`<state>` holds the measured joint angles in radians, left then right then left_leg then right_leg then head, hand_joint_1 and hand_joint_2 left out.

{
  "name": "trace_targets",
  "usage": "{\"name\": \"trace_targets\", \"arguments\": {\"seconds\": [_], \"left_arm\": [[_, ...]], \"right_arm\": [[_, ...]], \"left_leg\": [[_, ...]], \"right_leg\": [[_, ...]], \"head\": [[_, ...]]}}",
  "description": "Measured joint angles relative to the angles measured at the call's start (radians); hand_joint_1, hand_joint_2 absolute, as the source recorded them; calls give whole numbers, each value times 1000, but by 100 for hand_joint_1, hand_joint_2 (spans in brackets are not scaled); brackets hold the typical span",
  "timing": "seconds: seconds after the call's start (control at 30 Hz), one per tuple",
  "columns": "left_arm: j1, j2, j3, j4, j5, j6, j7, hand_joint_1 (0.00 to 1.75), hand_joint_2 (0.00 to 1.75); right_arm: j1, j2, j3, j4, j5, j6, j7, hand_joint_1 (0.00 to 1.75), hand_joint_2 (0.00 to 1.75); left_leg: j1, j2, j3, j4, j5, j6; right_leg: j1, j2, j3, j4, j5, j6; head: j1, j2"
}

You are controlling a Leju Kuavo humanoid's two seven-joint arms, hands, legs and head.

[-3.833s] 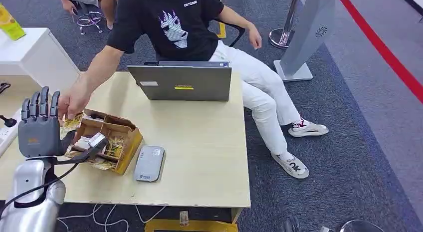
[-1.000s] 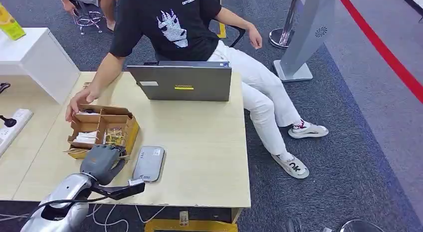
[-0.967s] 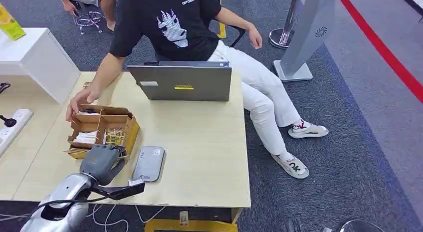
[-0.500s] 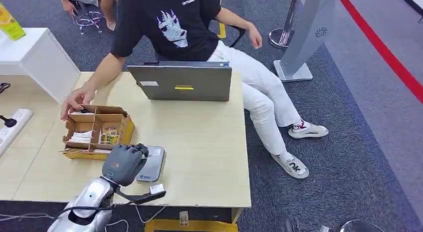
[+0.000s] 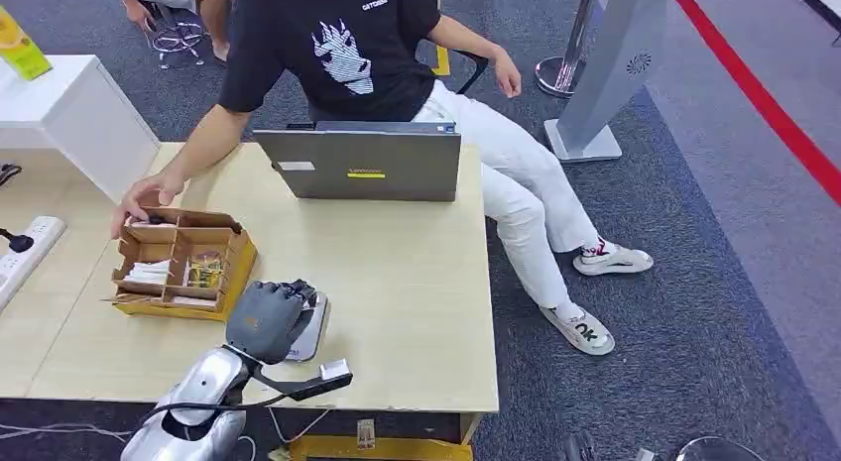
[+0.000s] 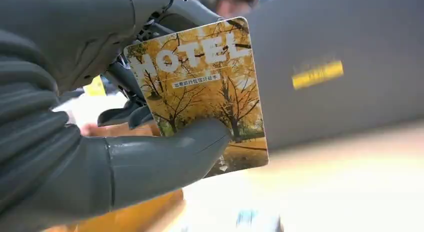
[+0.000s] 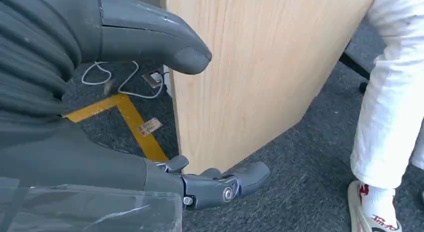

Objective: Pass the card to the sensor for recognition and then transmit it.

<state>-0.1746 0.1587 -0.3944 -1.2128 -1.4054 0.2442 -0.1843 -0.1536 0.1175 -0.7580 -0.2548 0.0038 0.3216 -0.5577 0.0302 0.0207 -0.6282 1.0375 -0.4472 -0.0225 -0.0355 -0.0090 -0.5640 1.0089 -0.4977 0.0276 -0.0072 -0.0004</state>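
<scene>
**Desk:** At the table's left, a person's hand (image 5: 144, 195) rests on the far corner of the divided cardboard box (image 5: 179, 263). Beside it, your left hand (image 5: 270, 317) hangs over the grey reader pad (image 5: 309, 327), covering most of it. Where is the card?

**Operator's aide:** In that hand. The wrist view shows the hotel card (image 6: 200, 92) pinned by the thumb against the darker fingers (image 6: 125, 115), thumb pressed on its lower face. The card stands nearly on end there, its long axis running along the fingers and its printed side facing the camera. The "HOTEL" end points away from the thumb, toward the laptop (image 5: 359, 164).

**Desk:** How do you finish the scan cleanly?

**Aide:** My judgement: tilt the card flat, face parallel to the pad, lower it gently and hold it steady. Keep the thumb's pressure even so the card cannot slide.

**Desk:** And farther right?

**Aide:** Your right hand (image 7: 150, 107) hangs beside the table's edge (image 7: 250, 77), fingers apart, holding nothing.
</scene>
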Motion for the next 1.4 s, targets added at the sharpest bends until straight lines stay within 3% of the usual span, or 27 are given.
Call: {"name": "trace_targets", "arguments": {"seconds": [0.27,0.73,0.9,1.1,1.4], "left_arm": [[-20,12,0,92,21,-26,-1,175,175],[-48,21,0,131,30,-49,1,175,175],[-48,6,0,131,8,55,36,175,175],[-59,-16,14,24,-16,76,64,175,175],[-96,-64,152,-228,10,64,52,175,175]], "right_arm": [[-2,0,-13,0,4,1,1,0,175],[-2,0,-18,0,8,1,1,0,175],[-2,0,-21,0,9,0,1,0,175],[-2,0,-26,0,20,0,0,0,175],[-2,3,-43,0,36,-1,1,0,175]], "left_leg": [[0,0,0,0,0,0],[0,0,0,0,0,0],[0,0,0,0,0,0],[0,0,0,0,0,0],[0,0,0,0,0,0]], "right_leg": [[0,0,0,0,0,0],[0,0,0,0,0,0],[0,0,0,0,0,0],[0,0,0,0,0,0],[0,0,0,0,0,0]], "head": [[0,0],[0,0],[0,0],[0,0],[0,0]]}}
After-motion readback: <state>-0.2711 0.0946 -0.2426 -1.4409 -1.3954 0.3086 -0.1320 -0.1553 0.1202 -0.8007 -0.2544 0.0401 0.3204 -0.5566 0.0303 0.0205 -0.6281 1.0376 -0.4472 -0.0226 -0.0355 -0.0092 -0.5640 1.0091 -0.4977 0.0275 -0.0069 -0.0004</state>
